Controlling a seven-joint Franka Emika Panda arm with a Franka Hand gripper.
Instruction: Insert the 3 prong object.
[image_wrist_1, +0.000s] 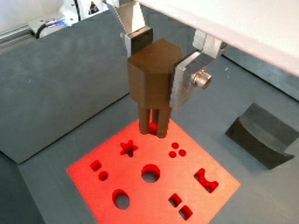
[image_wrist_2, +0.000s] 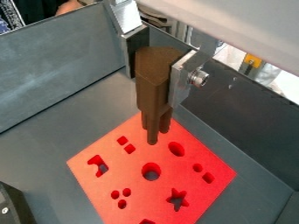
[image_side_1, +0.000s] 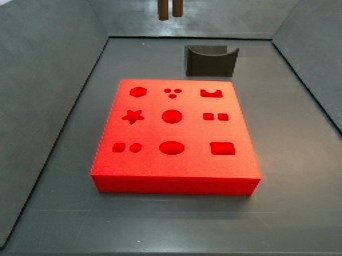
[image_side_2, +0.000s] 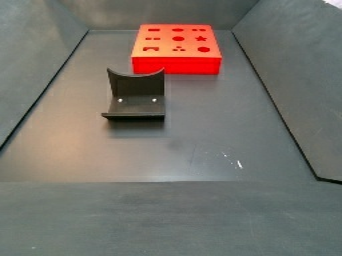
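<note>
One pincer (image_wrist_1: 160, 103), closed on the brown stick (image_wrist_1: 153, 80), holds it upright above the red block (image_wrist_1: 152, 179) | prongs (image_wrist_2: 156, 131) point down, still clear of the holes | stick looks stiff, light, smooth | grip on upper flat sides seems right | grey bracket (image_side_2: 134, 96) apart on tabletop (image_side_2: 201, 140)

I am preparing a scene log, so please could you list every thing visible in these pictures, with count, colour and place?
3 prong object: one, dark brown, held upright between the jaws, above the red block, prongs down.
Red block: one, red, on the floor, with shaped holes in its top face.
Curved-top block: one, dark grey, on the floor, apart from the red block.
Floor: one, dark grey, walled.
Gripper: one, silver plates, above the red block, shut on the 3 prong object.
</note>
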